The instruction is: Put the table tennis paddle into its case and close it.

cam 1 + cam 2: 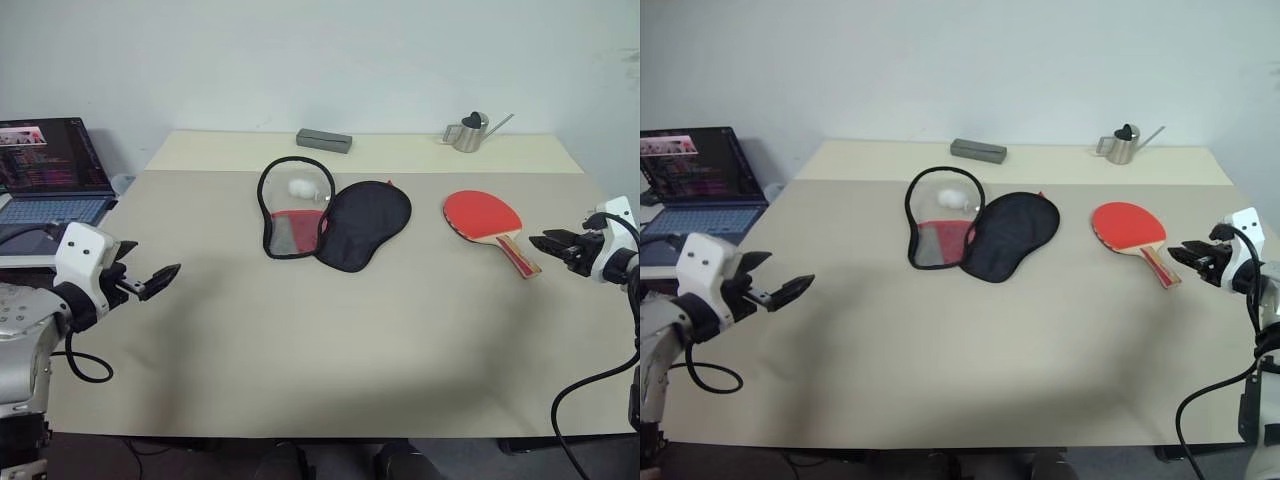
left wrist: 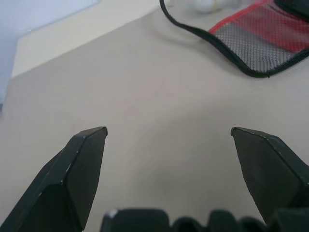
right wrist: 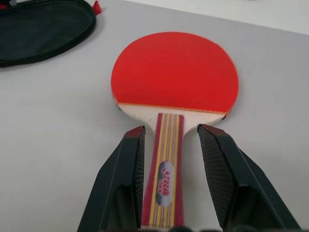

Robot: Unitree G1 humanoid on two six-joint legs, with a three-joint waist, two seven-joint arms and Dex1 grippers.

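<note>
Basically nothing is done yet. The table tennis paddle (image 1: 483,216) is lying flat on the table (image 1: 330,340), red face up, over on the right side, well apart from the case (image 1: 335,222), which is sitting unzipped and splayed open mid-table: red-and-mesh half on the left with the white balls in it, black half on the right. Still left: grasp, lift, insert, zip.

The right gripper (image 3: 169,131) is sitting at the handle end of the paddle. Its wrist view is showing what the head views aren't: the two black fingers (image 3: 219,164) are straddling the striped handle, partly open, with a visible gap each side. So I'm judging it as lined up for the grasp, not clamped yet.

The left gripper (image 2: 169,130) is hovering wide open and empty over bare table on the left. Its wrist view is catching the case's mesh edge well ahead of the fingertips, nothing between them.

The head views are adding the context: a laptop (image 1: 50,165) off the left edge, a grey box (image 1: 324,140) and a small metal watering can (image 1: 470,131) at the back.
</note>
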